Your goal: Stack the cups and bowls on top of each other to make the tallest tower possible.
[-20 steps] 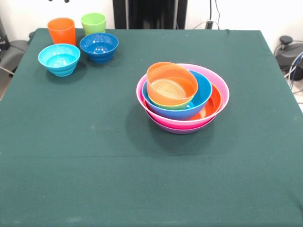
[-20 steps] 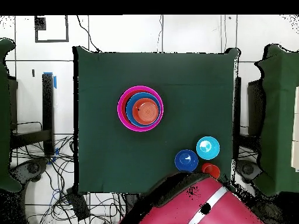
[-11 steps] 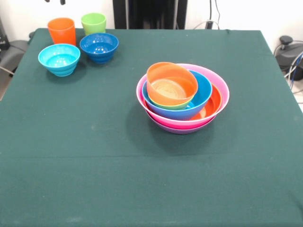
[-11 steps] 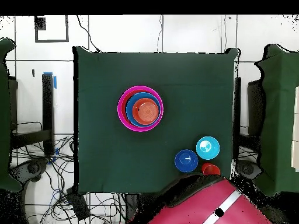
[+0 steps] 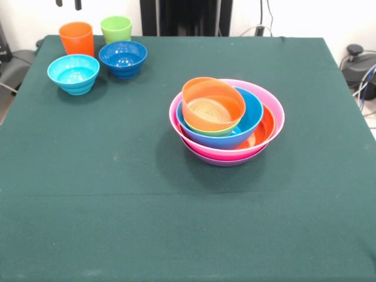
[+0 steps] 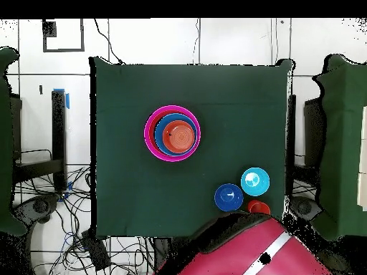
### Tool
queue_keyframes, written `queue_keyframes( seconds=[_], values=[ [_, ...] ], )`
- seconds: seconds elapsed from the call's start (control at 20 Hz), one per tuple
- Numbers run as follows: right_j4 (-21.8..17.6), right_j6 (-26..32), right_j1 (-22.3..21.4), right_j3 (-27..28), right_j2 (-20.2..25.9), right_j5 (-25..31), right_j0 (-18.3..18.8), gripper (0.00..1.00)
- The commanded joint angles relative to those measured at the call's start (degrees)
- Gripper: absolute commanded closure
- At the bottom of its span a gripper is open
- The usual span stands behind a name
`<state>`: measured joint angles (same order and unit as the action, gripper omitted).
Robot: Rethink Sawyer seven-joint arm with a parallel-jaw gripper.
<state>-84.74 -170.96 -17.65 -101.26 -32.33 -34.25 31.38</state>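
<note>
Front view: gripper (image 5: 68,3) shows only two dark tips at top edge, set apart, holding nothing, above orange cup (image 5: 77,39). Lime green cup (image 5: 116,28) just right of it. Light blue bowl (image 5: 73,73) & dark blue bowl (image 5: 123,58) sit nearer, side by side. Tower (image 5: 227,121) mid-table, right of centre: pink bowl over purple, then orange, blue, lime green, small orange tilted on top.

Overhead view: red arm (image 6: 247,251) covers table's (image 6: 129,143) bottom edge, partly hiding orange cup; green cup hidden.
</note>
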Motion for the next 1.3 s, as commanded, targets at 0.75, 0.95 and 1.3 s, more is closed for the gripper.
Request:
queue_keyframes(
  seconds=[0.75,0.95,1.3],
  values=[
    [2.6,5.9,4.2,4.3,8.9,5.3,-7.6,0.00],
    [1.1,1.6,4.5,5.8,8.7,6.4,-10.6,0.00],
    [0.5,-2.1,4.7,7.1,7.9,7.7,-14.1,0.00]
  ],
)
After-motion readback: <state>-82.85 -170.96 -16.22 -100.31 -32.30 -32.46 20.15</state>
